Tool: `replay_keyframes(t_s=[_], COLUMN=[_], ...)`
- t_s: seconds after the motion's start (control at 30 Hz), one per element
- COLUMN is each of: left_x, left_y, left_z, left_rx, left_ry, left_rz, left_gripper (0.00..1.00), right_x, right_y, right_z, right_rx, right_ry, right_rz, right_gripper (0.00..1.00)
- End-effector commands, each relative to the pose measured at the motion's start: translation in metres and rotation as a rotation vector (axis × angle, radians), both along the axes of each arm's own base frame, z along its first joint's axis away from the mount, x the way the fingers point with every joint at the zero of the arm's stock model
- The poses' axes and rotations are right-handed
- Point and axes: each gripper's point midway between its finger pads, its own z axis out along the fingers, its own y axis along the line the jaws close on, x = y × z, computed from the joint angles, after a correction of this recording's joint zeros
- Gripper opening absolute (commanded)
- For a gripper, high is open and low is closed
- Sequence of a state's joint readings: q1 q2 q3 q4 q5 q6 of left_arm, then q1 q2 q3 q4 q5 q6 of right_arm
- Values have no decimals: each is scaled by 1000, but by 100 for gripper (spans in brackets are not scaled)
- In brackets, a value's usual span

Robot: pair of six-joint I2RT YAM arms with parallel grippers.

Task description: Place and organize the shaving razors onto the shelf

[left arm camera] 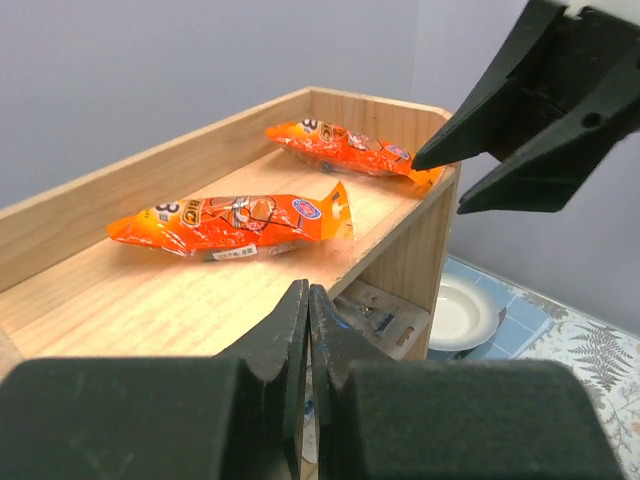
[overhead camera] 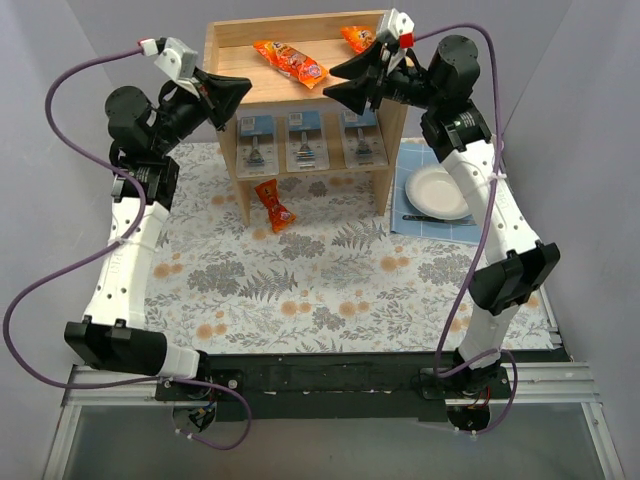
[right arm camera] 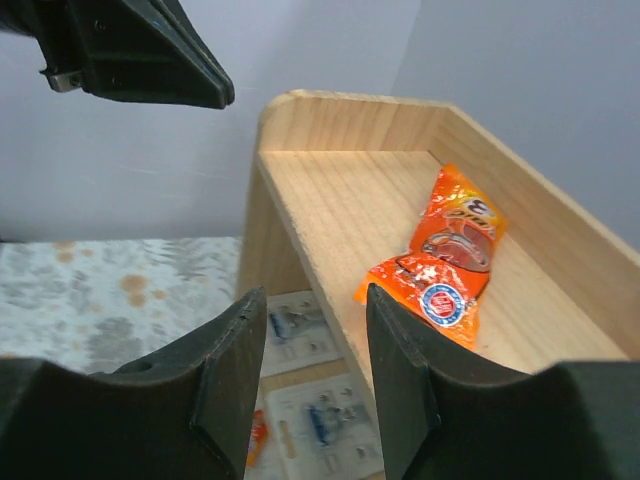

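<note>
Shelf [overhead camera: 232,62]: pale wood, two tiers; top tier holding two orange snack packets [overhead camera: 290,62], lower tier holding all three shaving razors [overhead camera: 303,143].
Left gripper [left arm camera: 307,300]: above the shelf's left end, pinched fully together, holding nothing.
Right gripper [right arm camera: 312,300]: above the shelf's right end, about half parted, holding nothing.
Shaving razors: side by side under the shelf's top; probably light, stiff, slick blister plastic; best pinched by a flat card edge.

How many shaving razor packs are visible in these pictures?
3. All sit in a row on the lower tier of the shelf: left pack, middle pack, right pack. The top tier may hide more behind them.
</note>
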State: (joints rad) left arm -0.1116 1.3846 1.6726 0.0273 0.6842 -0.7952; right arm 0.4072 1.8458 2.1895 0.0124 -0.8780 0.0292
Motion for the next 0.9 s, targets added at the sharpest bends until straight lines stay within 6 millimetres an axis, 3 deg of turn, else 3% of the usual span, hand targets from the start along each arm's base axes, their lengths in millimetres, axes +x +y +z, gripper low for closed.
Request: replay_keyframes(t_s=[0.0,0.17,0.2,0.37,0.47,0.53,0.87], left_x=[-8,-29,-29,-53,-57,-56,-52], left_y=[-4,6,6,18,26,30,37], left_z=[23,25,16,15,10,7,-10], left_rx=[-21,-11,19,40,50,58,63], left_ry=[-70,-117,-121,-143,-133,-129,-98], left_rz=[20,69,76,133,180,206,241], left_gripper=[0,0,0,1,2,3,5], right_x=[-4,15,18,36,49,53,78], right_y=[-7,-12,-11,-10,-6,-6,17], right_z=[8,-9,-9,-14,-25,-21,-37], right_rx=[-107,-260,-271,-319,-369,-366,-431], right_ry=[-348,-584,-598,-658,-685,-683,-763], right_rz=[-164,-292,-310,-391,-410,-436,-459], right_gripper=[55,56,56,56,56,55,54])
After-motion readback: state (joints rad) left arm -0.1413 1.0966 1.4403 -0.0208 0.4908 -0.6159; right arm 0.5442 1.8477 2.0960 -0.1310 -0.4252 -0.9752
